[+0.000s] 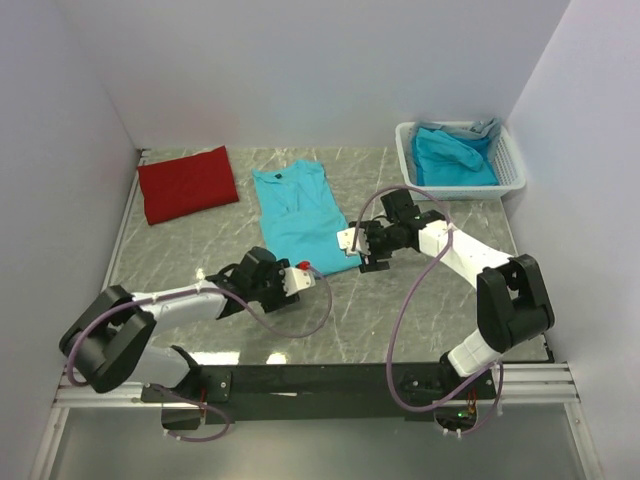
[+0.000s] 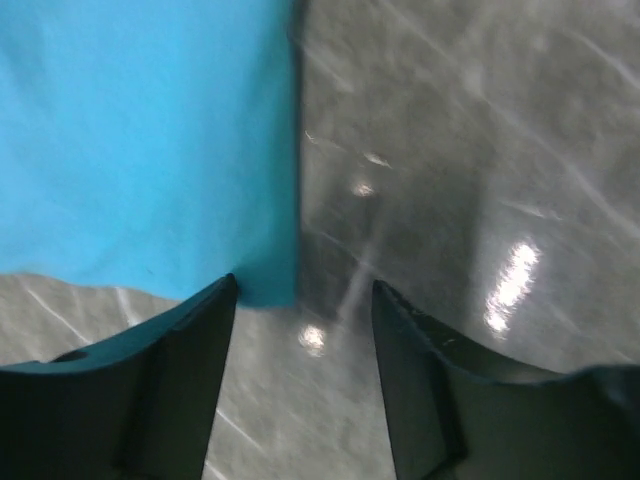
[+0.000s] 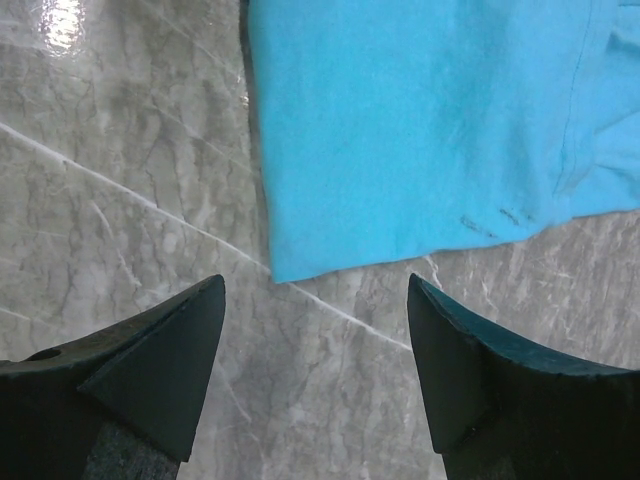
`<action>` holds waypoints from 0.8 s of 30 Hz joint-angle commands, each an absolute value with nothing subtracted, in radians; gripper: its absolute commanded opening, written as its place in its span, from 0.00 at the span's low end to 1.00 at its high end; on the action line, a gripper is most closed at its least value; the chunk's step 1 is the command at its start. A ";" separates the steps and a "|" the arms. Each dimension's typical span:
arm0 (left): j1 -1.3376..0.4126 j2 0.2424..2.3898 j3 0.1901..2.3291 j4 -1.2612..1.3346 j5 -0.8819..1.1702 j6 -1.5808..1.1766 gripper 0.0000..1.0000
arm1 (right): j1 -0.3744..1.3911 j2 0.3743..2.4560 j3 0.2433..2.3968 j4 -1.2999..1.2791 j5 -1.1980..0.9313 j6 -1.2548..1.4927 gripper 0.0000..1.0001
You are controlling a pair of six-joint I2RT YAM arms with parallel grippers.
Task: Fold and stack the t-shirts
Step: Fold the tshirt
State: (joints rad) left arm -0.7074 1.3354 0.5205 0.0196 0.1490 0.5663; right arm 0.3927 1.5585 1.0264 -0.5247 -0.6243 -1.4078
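While bunched turquoise cloth (image 1: 450, 158) sits in the white slatted plastic basket (image 1: 512, 172), I see one flat turquoise t-shirt (image 1: 298, 215) just ahead of my left gripper (image 2: 305, 290) and right gripper (image 3: 315, 285), both spread empty; one folded red t-shirt (image 1: 187, 184) lies beyond the left

Flat t-shirt (image 1: 298, 215): plain turquoise-blue, one small dark mark near the collar.
Folded t-shirt (image 1: 187, 183): solid red.
Basket (image 1: 512, 168): white, slatted.
Basket cloth (image 1: 455, 158): turquoise-blue, with a greyer piece at the back rim.
Counter (image 1: 420, 300): grey marble pattern, pale veins, white glare spots.
Left hand (image 2: 303, 285) and right hand (image 3: 315, 282): black fingers.
Right arm (image 1: 462, 258): white and black.
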 commanded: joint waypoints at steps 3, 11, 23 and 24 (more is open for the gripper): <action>-0.712 1.387 0.565 0.126 0.026 0.611 0.54 | 0.445 1.578 0.999 -0.483 -0.575 -1.440 0.80; -0.709 1.451 0.555 0.160 0.003 0.624 0.31 | 0.480 1.586 0.962 -0.413 -0.529 -1.443 0.79; -0.709 1.353 0.520 0.129 0.078 0.637 0.00 | 0.543 1.589 0.877 -0.311 -0.407 -1.456 0.78; -0.709 1.347 0.509 0.126 0.086 0.638 0.00 | 0.551 1.604 0.888 -0.308 -0.400 -1.450 0.77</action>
State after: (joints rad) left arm -0.7082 1.3998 0.5304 0.1326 0.0292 0.6186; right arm 0.5217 1.5887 0.8867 -0.3714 -0.4553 -1.4487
